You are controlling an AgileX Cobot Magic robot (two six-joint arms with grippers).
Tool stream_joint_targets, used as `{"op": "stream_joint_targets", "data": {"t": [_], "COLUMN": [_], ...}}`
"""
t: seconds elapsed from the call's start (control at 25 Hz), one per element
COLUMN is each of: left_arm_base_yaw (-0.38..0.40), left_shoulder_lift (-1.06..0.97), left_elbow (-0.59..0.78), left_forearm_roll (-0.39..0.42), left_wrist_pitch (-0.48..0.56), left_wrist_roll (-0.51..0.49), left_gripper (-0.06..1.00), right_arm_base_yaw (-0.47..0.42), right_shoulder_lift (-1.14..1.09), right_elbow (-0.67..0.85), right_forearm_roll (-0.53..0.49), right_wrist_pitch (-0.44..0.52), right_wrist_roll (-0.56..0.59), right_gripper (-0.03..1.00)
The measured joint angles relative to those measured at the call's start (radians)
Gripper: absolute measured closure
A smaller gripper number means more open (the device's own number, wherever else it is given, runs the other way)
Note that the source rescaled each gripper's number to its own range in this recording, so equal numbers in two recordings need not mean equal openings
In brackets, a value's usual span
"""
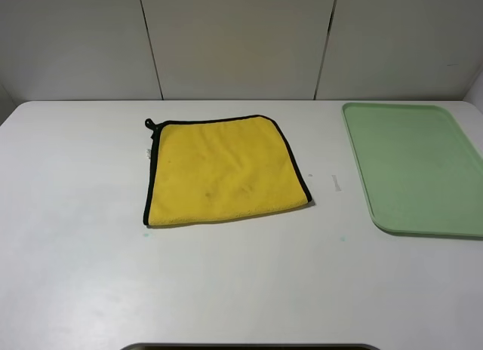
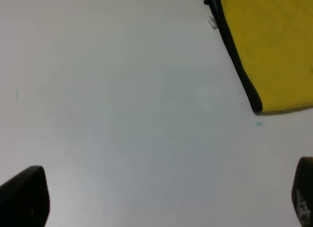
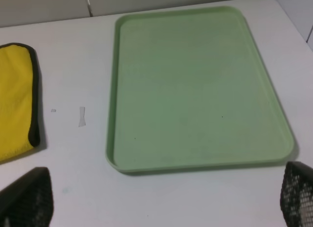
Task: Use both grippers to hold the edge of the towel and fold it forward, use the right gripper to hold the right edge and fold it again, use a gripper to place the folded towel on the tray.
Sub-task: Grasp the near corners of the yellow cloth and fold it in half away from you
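**A:** Nearest to us are the fingers (image 2: 24,195) of the left gripper (image 2: 164,197): two dark tips at the sides of its wrist view. They are wide apart, with only bare surface (image 1: 90,274) between them. Why do we keep it there?

**B:** We think it waits on the left of the towel (image 1: 225,171), close to the near-left corner. From there the way is short to the edge of the towel (image 1: 151,176), the black border that we must pinch.

**A:** And the right gripper (image 3: 161,195)?

**B:** Its fingers are also spread wide and hold nothing. Its wrist view shows the tray (image 1: 423,169) and the right side of the towel. So we judge that it hangs on the near side, in front of the tray. The high view shows neither arm.

**A:** Where exactly is the towel?

**B:** It lies flat in the middle of the surface, well apart from the tray on the right. The loop (image 1: 149,124) and the white tag (image 1: 149,151) are at its far-left corner.

**A:** So nothing is folded?

**B:** We cannot be sure, because the near side shows no black border. We judge that the first fold is not yet begun. The free surface around the towel leaves room for both pairs of fingers to come down.
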Motion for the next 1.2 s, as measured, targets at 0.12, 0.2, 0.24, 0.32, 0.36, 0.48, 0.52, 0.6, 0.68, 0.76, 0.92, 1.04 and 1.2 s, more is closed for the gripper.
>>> {"op": "stream_joint_targets", "data": {"t": [0.12,0.2,0.24,0.32,0.36,0.48,0.52,0.6,0.68,0.76,0.92,1.04,1.2], "left_arm_base_yaw": [0.000,0.000,0.000,0.000,0.000,0.000,0.000,0.000,0.000,0.000,0.000,0.000,0.000], "left_shoulder_lift": [0.000,0.000,0.000,0.000,0.000,0.000,0.000,0.000,0.000,0.000,0.000,0.000,0.000], "left_elbow": [0.000,0.000,0.000,0.000,0.000,0.000,0.000,0.000,0.000,0.000,0.000,0.000,0.000], "left_forearm_roll": [0.000,0.000,0.000,0.000,0.000,0.000,0.000,0.000,0.000,0.000,0.000,0.000,0.000], "left_wrist_pitch": [0.000,0.000,0.000,0.000,0.000,0.000,0.000,0.000,0.000,0.000,0.000,0.000,0.000], "left_wrist_roll": [0.000,0.000,0.000,0.000,0.000,0.000,0.000,0.000,0.000,0.000,0.000,0.000,0.000], "left_gripper": [-0.06,-0.06,-0.06,-0.06,-0.06,-0.06,-0.06,-0.06,-0.06,-0.06,-0.06,-0.06,-0.06], "right_arm_base_yaw": [0.000,0.000,0.000,0.000,0.000,0.000,0.000,0.000,0.000,0.000,0.000,0.000,0.000], "right_shoulder_lift": [0.000,0.000,0.000,0.000,0.000,0.000,0.000,0.000,0.000,0.000,0.000,0.000,0.000], "right_elbow": [0.000,0.000,0.000,0.000,0.000,0.000,0.000,0.000,0.000,0.000,0.000,0.000,0.000], "right_forearm_roll": [0.000,0.000,0.000,0.000,0.000,0.000,0.000,0.000,0.000,0.000,0.000,0.000,0.000], "right_wrist_pitch": [0.000,0.000,0.000,0.000,0.000,0.000,0.000,0.000,0.000,0.000,0.000,0.000,0.000], "right_wrist_roll": [0.000,0.000,0.000,0.000,0.000,0.000,0.000,0.000,0.000,0.000,0.000,0.000,0.000], "right_gripper": [-0.03,-0.03,-0.03,-0.03,-0.03,-0.03,-0.03,-0.03,-0.03,-0.03,-0.03,-0.03,-0.03]}}
